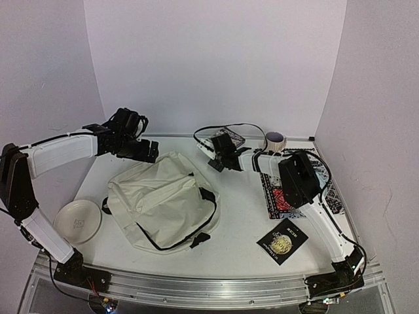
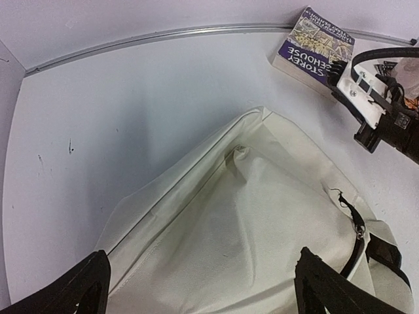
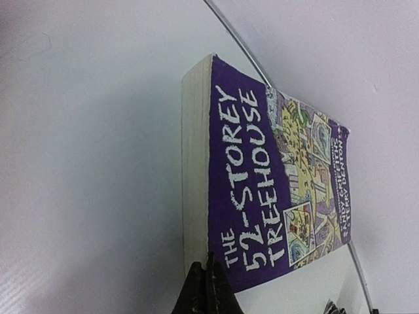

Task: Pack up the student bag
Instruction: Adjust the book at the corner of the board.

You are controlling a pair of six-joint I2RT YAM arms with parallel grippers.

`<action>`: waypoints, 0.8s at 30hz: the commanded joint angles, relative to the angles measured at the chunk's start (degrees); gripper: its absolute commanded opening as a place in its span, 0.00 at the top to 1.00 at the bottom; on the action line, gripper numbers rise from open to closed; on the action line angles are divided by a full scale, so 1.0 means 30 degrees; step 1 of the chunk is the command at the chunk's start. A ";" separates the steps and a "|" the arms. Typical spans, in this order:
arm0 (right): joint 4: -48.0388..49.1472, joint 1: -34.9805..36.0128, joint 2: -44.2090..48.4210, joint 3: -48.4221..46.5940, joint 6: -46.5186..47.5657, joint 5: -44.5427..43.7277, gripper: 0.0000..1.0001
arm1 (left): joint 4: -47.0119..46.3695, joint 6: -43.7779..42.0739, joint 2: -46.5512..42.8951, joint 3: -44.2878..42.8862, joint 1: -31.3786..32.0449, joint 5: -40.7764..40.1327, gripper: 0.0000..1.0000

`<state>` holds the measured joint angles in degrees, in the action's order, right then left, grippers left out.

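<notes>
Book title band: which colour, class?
Purple with white lettering on the book; right wrist view shows it best.

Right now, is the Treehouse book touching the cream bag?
Apart. The left wrist view shows a strip of table between the purple book and the bag, whose top edge stops short of it.

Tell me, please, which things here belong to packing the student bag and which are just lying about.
For the job: student bag, Treehouse book, black booklet (likely).
Lying about: white dish, patterned mat, small round container.
</notes>
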<state>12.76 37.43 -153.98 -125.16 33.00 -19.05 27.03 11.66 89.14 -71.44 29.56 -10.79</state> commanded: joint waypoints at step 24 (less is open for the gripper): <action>-0.3200 0.0092 1.1032 1.3591 -0.6449 0.3296 0.97 | -0.0765 -0.0459 -0.1786 0.0339 -0.0118 0.0015 0.01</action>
<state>3.18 36.59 -127.88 -87.89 16.45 -11.14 26.57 10.48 87.11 -70.72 29.56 -10.66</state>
